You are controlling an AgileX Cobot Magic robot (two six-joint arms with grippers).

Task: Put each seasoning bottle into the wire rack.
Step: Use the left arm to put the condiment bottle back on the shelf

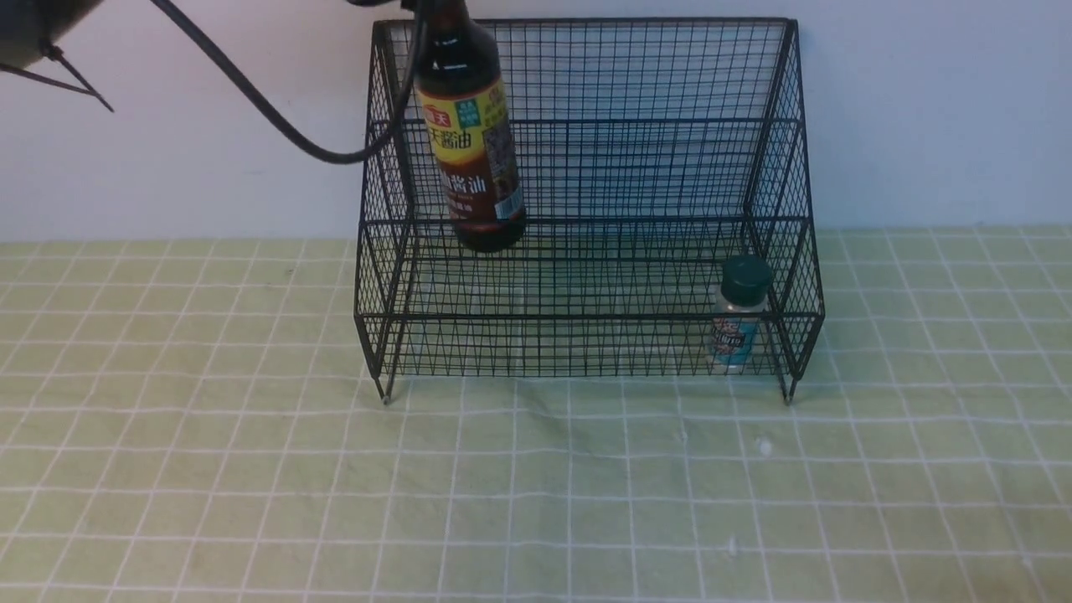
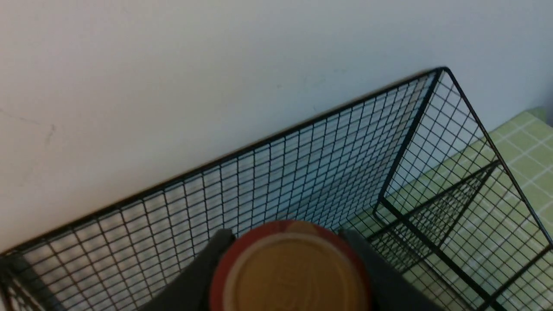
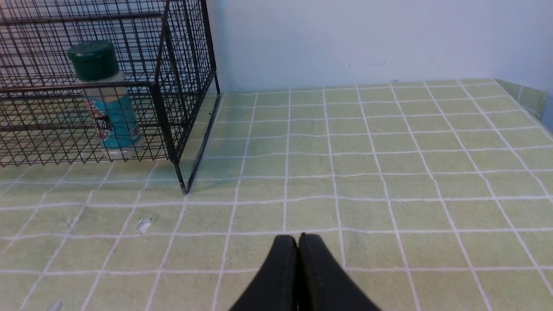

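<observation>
Looks forward and down from between the arms in the front view, taking in the whole wire rack [image 1: 586, 318]. Looks across the rack from close above a brown cap in the left wrist view. Faces the wall [image 3: 367, 47] from lower down in the right wrist view, sharing the green-capped shaker [image 3: 106, 99] with the front view.

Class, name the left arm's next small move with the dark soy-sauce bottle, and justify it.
Probably lower the dark soy-sauce bottle gently: the left gripper grips its neck, and it hangs tilted before the black wire-mesh rack, apparently unsupported below.
</observation>
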